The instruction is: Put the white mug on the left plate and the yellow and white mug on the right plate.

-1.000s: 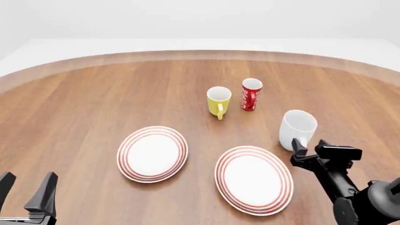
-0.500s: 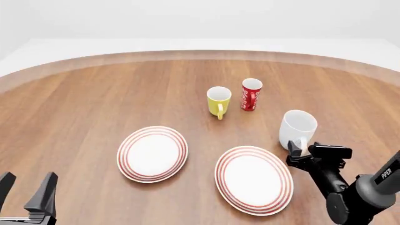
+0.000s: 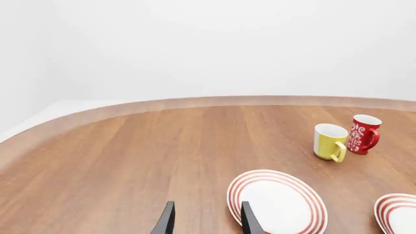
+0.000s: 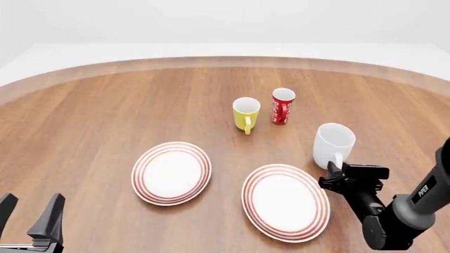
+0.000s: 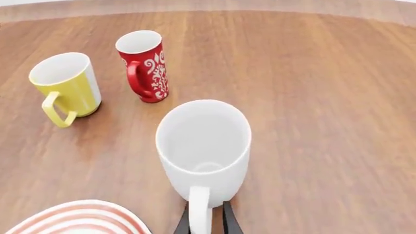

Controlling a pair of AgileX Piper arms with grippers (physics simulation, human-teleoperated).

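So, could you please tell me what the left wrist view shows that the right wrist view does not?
Only the left wrist view shows the left gripper, open and holding nothing, with the left plate past its fingertips. Only the right wrist view shows the white mug, its handle between the right gripper fingers. Both show the yellow and white mug, the red patterned mug, an edge of the right plate and the table.

A: The right gripper (image 5: pixel 206 225) is mostly cut off, its tips half behind the white mug's (image 5: pixel 204 146) handle.
B: And the wrist view's edge crops the right plate (image 3: pixel 398 213).
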